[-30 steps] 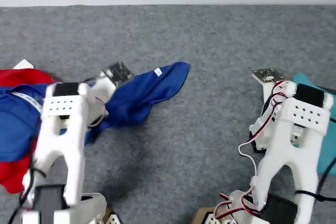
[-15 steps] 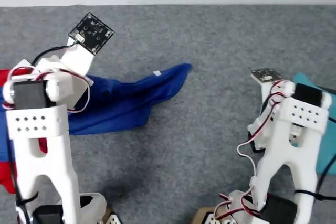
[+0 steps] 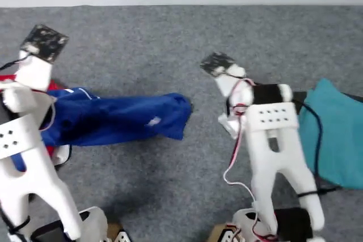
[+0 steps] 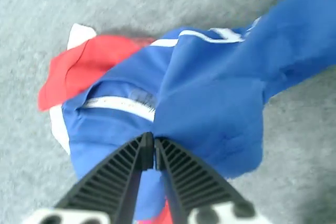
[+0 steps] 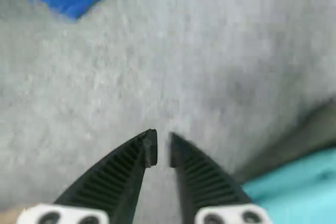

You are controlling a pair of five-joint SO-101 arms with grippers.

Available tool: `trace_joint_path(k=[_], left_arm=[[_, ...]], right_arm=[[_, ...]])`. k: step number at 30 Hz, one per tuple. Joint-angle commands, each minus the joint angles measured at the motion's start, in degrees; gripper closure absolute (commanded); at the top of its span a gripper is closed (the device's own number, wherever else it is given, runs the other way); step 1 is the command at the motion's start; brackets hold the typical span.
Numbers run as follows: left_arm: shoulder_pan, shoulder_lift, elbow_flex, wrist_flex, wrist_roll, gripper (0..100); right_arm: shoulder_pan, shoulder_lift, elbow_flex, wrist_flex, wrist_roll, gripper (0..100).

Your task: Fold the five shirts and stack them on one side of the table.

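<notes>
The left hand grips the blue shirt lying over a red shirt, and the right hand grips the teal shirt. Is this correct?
No. The right hand grips nothing: the right wrist view shows it empty over the grey table, apart from the teal shirt.

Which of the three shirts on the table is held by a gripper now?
The blue shirt: the left gripper has its jaws shut on it. The red shirt lies under it, and the teal shirt lies apart, untouched.
</notes>
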Motion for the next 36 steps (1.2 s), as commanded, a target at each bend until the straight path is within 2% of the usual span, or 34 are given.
trace_joint_path(k=[1, 5, 9, 16, 21, 29, 36], left_arm=[[-2.2, -2.0, -2.0, 1.3, -1.1, 100], [-2.0, -2.0, 0.2, 1.1, -1.1, 100], [-2.1, -2.0, 4.7, -0.8, -1.1, 100], [-2.1, -2.1, 9.5, -3.7, -0.9, 100], [-2.1, -2.1, 9.5, -4.0, -0.8, 100], [-2.1, -2.1, 9.5, -4.0, -0.8, 100], [-2.1, -2.1, 9.5, -3.6, -0.8, 100]], right_arm=[[-3.6, 4.4, -0.8, -6.0, 1.5, 77.1], [-8.4, 9.6, -1.5, -4.5, 5.8, 75.3], [-14.0, 12.5, -4.3, -1.0, 6.5, 75.3], [-22.5, 20.3, -8.8, -5.1, 6.3, 75.1], [-24.0, 30.2, -16.3, -6.6, 6.3, 75.1], [-25.9, 45.0, -31.6, -2.2, 6.2, 75.1], [-26.9, 53.6, -38.2, -0.7, 6.2, 75.2]])
